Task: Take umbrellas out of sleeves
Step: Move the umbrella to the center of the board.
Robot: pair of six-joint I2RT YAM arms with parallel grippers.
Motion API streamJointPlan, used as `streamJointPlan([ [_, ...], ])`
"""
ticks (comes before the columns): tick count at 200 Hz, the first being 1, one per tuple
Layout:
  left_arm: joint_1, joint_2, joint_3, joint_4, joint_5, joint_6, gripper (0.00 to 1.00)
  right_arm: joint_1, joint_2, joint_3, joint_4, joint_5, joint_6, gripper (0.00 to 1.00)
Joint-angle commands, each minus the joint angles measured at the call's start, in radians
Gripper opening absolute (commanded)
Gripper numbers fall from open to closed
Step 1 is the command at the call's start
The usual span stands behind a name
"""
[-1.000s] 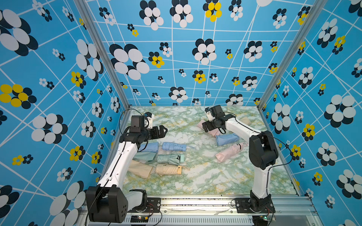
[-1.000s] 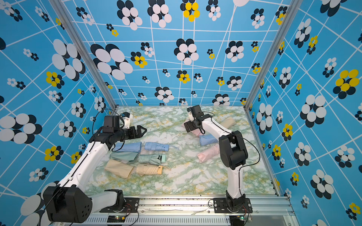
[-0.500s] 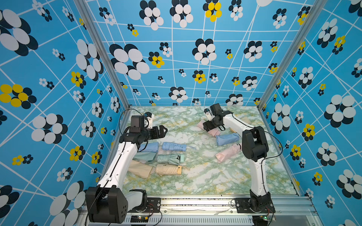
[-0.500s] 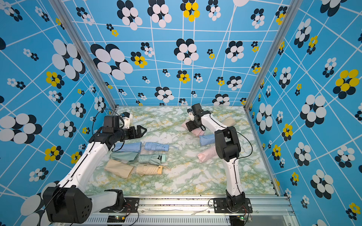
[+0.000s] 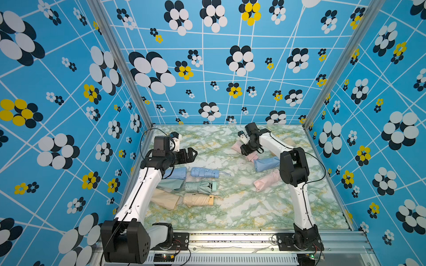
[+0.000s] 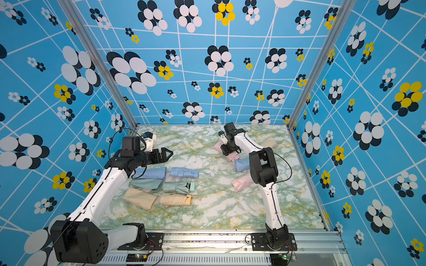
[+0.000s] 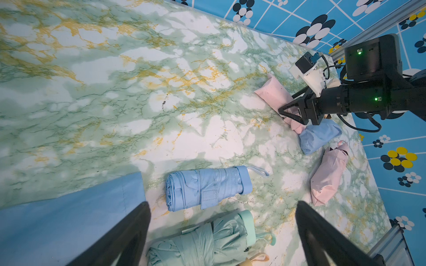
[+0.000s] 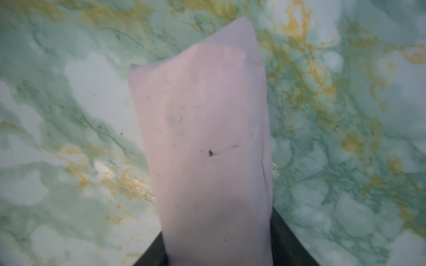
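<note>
Right arm's elbow swung in toward the back of the desk (image 5: 230,216) over the last second, and the right gripper (image 5: 246,150) closed in. Left arm didn't move.

Right gripper sat at the far side with its fingers (image 8: 288,239) pressed against both sides of the far pink sleeve (image 5: 237,145), pinching it. That sleeve lay on the desk, plump, its far end pointing away from the gripper.

Left gripper (image 5: 192,153) hung above the desk with jaws spread wide, holding nothing, near the flat blue sleeve (image 5: 178,172).

Left cluster had three rows:
- Flat blue sleeve sat beside the blue umbrella (image 5: 204,172).
- Flat mint sleeve (image 5: 170,184) sat beside the mint umbrella (image 5: 200,186).
- Flat beige sleeve (image 5: 164,199) touched the beige umbrella (image 5: 198,199).

All three umbrellas were out of their sleeves, handles toward the right arm's side.

Right side:
- Stuffed blue sleeve (image 5: 267,163) sat just beside the pinched one.
- Near pink sleeve (image 5: 267,182) lay in front of that, with a pink handle (image 7: 342,144) poking from its mouth in the left wrist view – not out yet.
- Far beige sleeve (image 5: 289,142) was partly hidden behind the right arm.
</note>
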Motion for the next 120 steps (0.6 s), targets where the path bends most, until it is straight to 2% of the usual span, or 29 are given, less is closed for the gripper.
streamJointPlan([
  [1, -0.004, -0.024, -0.013, 0.009, 0.016, -0.001, 0.99, 0.002, 0.026, 0.02, -0.069, -0.042, -0.022, 0.46],
  [34, -0.004, -0.024, -0.015, 0.009, 0.016, -0.001, 0.99, 0.018, 0.025, 0.023, -0.07, -0.051, -0.067, 0.39],
  [120, -0.002, -0.019, -0.019, 0.013, 0.006, 0.004, 1.0, 0.167, 0.037, 0.077, -0.08, -0.048, -0.226, 0.36],
])
